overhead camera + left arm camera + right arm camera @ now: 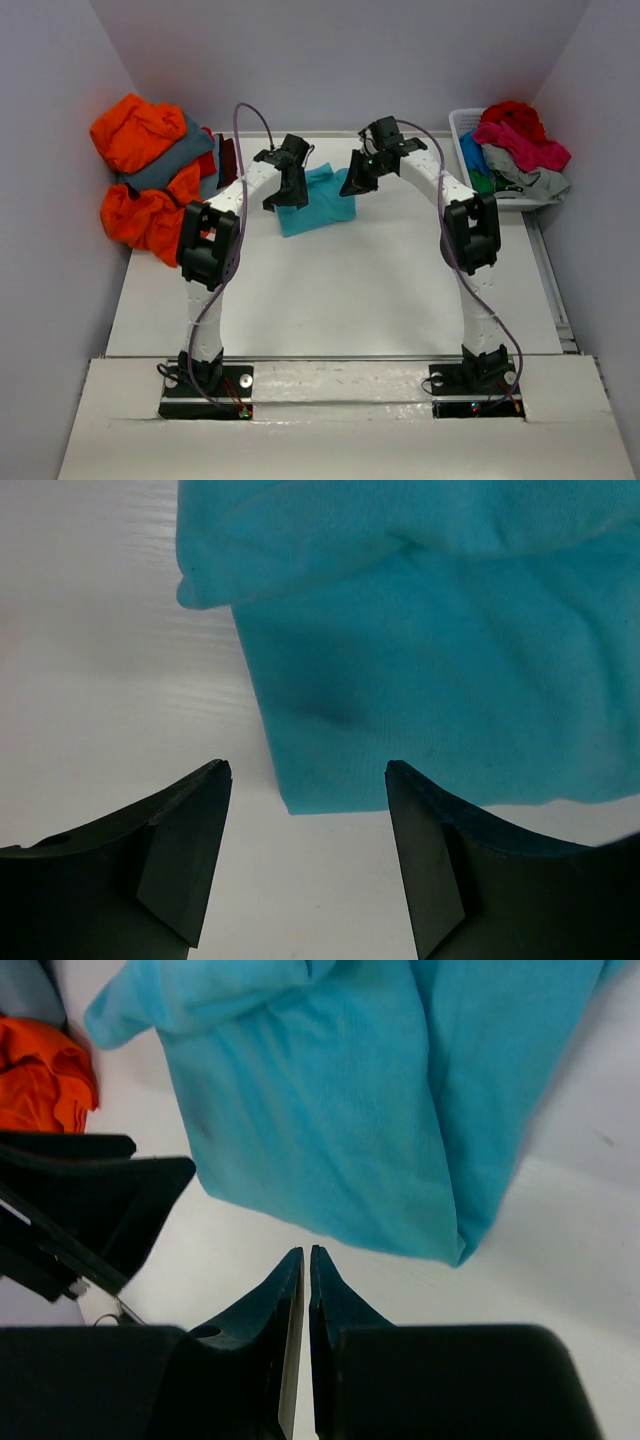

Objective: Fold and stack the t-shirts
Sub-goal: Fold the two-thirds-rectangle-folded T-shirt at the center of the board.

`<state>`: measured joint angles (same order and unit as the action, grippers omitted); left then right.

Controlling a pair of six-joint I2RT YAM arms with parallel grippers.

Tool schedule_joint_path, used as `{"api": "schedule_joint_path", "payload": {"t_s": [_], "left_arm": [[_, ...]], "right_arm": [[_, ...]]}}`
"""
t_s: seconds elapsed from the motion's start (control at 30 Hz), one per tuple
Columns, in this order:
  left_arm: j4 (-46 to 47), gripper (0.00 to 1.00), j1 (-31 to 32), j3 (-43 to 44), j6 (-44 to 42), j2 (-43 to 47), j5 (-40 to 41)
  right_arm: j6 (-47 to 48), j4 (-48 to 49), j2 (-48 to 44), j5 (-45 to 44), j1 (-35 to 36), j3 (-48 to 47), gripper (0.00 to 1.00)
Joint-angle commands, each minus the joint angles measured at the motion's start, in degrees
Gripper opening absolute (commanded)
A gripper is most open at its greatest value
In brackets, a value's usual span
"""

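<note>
Have turquoise t-shirt (315, 203) folded flat on table (330, 290), far centre, between both arms. See left gripper (308, 770) by its left corner, fingers well apart, nothing between them. See right gripper (305, 1252) just off the opposite edge, fingers pressed together, no cloth pinched. Can't tell whether either tip touches the table. Also see heap of orange and slate grey t-shirts (145, 180) far left against the wall, and more t-shirts (515, 145) piled in white basket (462, 125) far right.
</note>
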<state>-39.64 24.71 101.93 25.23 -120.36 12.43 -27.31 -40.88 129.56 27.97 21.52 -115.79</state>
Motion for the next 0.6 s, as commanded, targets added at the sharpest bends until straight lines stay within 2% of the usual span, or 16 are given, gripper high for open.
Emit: {"api": "schedule_joint_path", "payload": {"t_s": [0.0, 0.13, 0.37, 0.57], "left_arm": [[2.0, 0.75, 0.6, -2.1, 1.9, 7.0, -0.2], [1.7, 0.75, 1.1, -1.6, 2.1, 6.6, -0.6], [0.7, 0.75, 1.1, 1.7, 2.1, 3.9, 0.1], [-0.7, 0.75, 1.1, 10.3, 2.0, -3.8, 0.0]], "right_arm": [[0.8, -2.9, 5.3, -1.2, 0.5, -8.2, 0.14], [0.3, -2.8, 9.2, -1.1, 0.5, -12.7, 0.14], [-1.0, 0.0, 11.9, 0.0, 0.5, -13.1, 0.19], [-1.8, -0.2, 13.3, 2.4, 0.5, -13.9, 0.20]]}}
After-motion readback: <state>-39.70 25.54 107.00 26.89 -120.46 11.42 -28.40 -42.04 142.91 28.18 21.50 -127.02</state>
